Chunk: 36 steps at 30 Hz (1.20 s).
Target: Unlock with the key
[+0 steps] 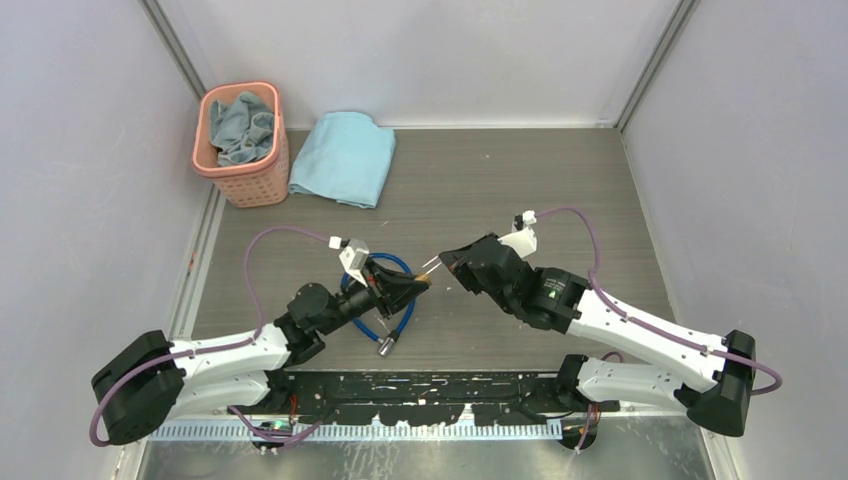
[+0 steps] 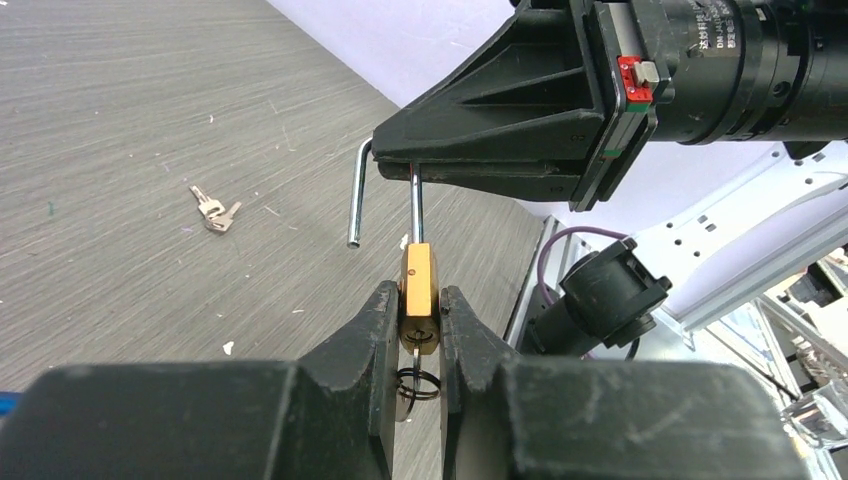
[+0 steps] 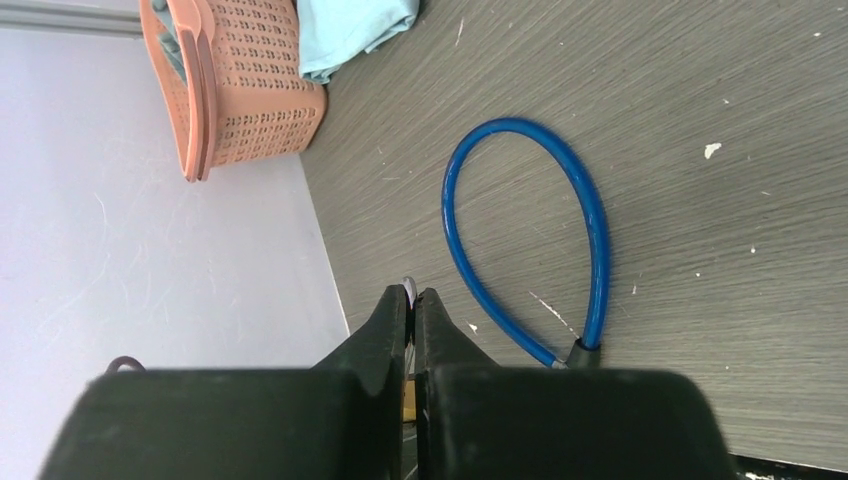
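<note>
In the left wrist view my left gripper (image 2: 419,300) is shut on the body of the small brass padlock (image 2: 418,280) and holds it above the table. The tiny silvery key (image 2: 415,358) sits in the keyhole, and its dark ring (image 2: 418,385) hangs between my fingers. The silver shackle (image 2: 357,195) is raised out of the body, with one leg free. My right gripper (image 3: 411,295) is shut on the shackle's top; it also shows in the left wrist view (image 2: 395,160). In the top view the two grippers meet at the padlock (image 1: 431,271).
The blue cable (image 1: 372,327) lies looped under the left gripper, its silver end (image 1: 386,346) towards the near edge. Two spare keys (image 2: 216,210) lie on the table. A pink basket (image 1: 240,145) and a light blue cloth (image 1: 345,157) are at the back left.
</note>
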Available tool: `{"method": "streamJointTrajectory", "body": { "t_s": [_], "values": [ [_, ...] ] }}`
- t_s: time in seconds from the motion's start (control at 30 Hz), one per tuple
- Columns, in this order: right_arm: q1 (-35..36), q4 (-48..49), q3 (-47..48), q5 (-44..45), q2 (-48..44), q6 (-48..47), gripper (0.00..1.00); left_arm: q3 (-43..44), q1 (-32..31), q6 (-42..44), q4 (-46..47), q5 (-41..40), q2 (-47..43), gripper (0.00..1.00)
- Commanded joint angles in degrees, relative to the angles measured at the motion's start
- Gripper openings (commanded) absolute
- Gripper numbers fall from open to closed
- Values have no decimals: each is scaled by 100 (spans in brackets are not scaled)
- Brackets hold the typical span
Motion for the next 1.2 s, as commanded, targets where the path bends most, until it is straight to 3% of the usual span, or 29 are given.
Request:
{"method": "streamJointTrajectory", "body": {
  "t_s": [0.0, 0.13, 0.37, 0.5, 0.67, 0.87, 1.0, 1.17],
  "values": [
    [14, 217, 131, 182, 4, -373, 1, 31, -34, -225, 599, 22, -248, 0],
    [12, 745, -108, 199, -75, -744, 1, -17, -32, -567, 575, -140, -317, 0],
    [10, 3162, -1219, 340, -529, -1972, 1, 71, -32, -1431, 225, -400, -305, 0],
    [8, 4858, -1904, -146, -685, -2827, 1, 71, -32, -1863, 225, -436, -276, 0],
    [14, 6071, -2476, -682, -837, -3524, 1, 106, -32, -2440, 187, -359, -220, 0],
    [7, 7048, -3048, -1082, -1103, -4057, 1, 58, -32, -2901, 281, -333, -247, 0],
    [6, 7203, -3118, -1295, -1202, -4203, 1, 75, -32, -2984, 160, -349, -266, 1],
    [6, 7206, -3059, -1445, -1179, -4268, 1, 66, -32, -3006, 142, -479, -227, 10]
  ]
}}
